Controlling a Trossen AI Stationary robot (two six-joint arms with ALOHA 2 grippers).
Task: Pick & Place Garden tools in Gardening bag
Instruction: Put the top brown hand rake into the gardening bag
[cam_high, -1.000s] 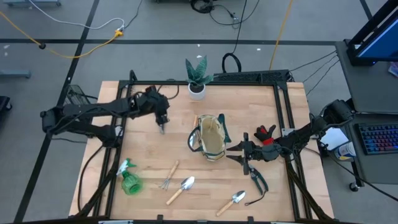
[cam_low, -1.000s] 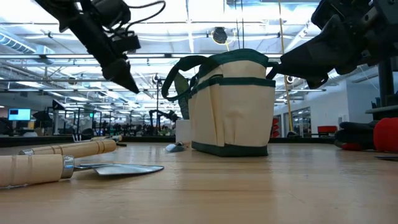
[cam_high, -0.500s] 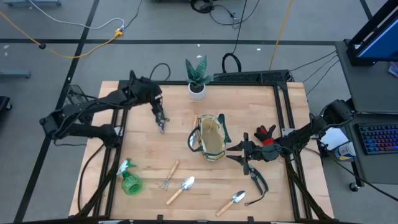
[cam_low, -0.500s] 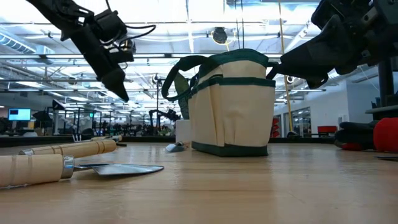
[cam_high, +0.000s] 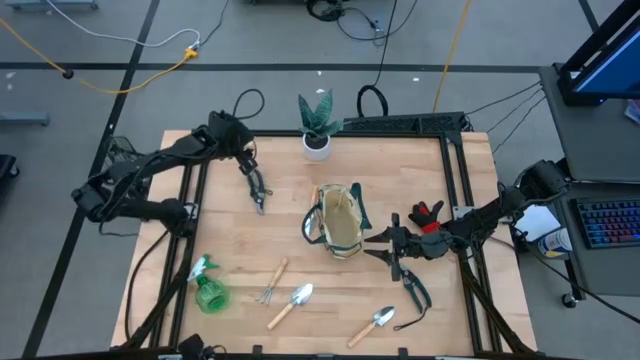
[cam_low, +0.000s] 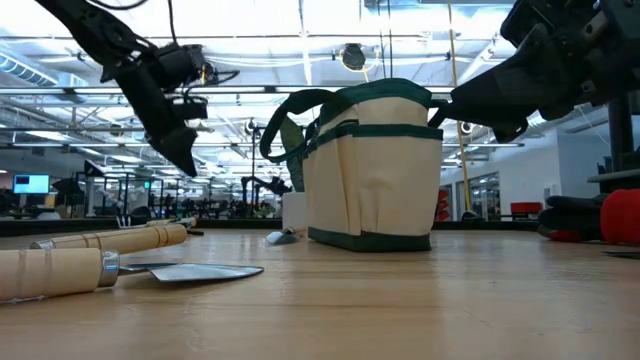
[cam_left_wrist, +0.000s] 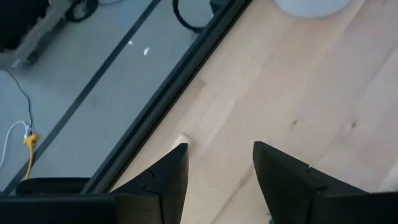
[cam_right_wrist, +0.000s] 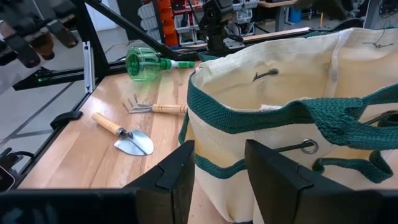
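The beige gardening bag (cam_high: 340, 222) with green trim stands upright mid-table, and also shows in the low view (cam_low: 375, 165). My right gripper (cam_high: 372, 246) is open and empty, level beside the bag's right side (cam_right_wrist: 298, 124). My left gripper (cam_high: 259, 202) is open and empty, slanting down near a pair of pruners at the far left (cam_left_wrist: 217, 155). The green spray bottle (cam_high: 207, 288), the fork (cam_high: 270, 283) and two trowels (cam_high: 290, 305) (cam_high: 375, 323) lie flat near the front edge. A second pair of dark pruners (cam_high: 412, 290) and the red item (cam_high: 428, 213) lie to the right of the bag.
A green plant in a white pot (cam_high: 317, 140) stands at the far edge, behind the bag. Dark frame rails (cam_high: 455, 190) run along the table's sides. A pair of pruners lies between my left gripper and the bag.
My left arm has drawn back toward the table's far left corner. Its gripper now slants more, and its fingertips have moved the same way and come a little lower. My right arm and the tools have kept still.
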